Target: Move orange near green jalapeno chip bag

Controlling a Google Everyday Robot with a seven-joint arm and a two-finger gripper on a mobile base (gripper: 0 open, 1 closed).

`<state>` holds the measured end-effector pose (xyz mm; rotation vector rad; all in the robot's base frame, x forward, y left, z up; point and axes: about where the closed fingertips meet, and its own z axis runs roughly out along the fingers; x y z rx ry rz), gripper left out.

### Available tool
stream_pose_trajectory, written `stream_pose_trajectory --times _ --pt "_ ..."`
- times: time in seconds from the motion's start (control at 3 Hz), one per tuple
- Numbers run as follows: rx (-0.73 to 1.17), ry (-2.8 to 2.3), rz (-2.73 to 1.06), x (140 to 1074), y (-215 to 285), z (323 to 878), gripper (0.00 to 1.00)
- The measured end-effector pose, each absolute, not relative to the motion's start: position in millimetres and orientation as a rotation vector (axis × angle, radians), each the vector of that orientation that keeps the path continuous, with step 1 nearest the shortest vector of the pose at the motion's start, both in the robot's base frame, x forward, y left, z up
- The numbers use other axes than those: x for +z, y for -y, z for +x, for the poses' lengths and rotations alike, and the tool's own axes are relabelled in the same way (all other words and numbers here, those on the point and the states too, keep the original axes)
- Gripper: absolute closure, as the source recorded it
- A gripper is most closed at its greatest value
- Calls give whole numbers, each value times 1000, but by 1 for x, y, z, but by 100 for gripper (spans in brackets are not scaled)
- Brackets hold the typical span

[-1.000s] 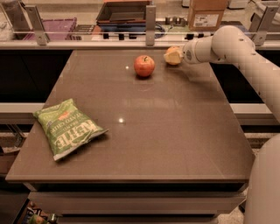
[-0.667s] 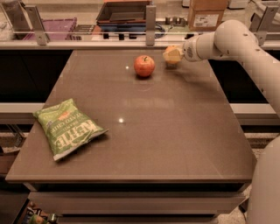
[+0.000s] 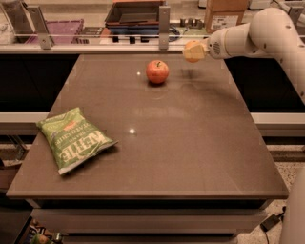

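Note:
The orange (image 3: 190,52) is at the tip of my gripper (image 3: 197,49), which is shut on it and holds it in the air above the far right part of the table, with its shadow on the tabletop below. The white arm reaches in from the right. The green jalapeno chip bag (image 3: 72,139), light green with white "KETTLE" lettering, lies flat near the table's front left edge, far from the gripper.
A red apple (image 3: 157,71) stands on the brown table (image 3: 190,143) just left of and below the held orange. Behind the table runs a counter with a dark tray (image 3: 136,13), a purple bin (image 3: 62,29) and a cardboard box (image 3: 225,14).
The gripper has risen from the tabletop with the orange in it, lifting it up and slightly right. The apple and the chip bag have not moved.

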<state>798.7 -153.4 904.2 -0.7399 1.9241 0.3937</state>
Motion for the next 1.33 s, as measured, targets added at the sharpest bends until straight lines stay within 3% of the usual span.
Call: stream_pose_trajectory --times 1.33 --pt "443 -1828 -928 940 114 695 100"
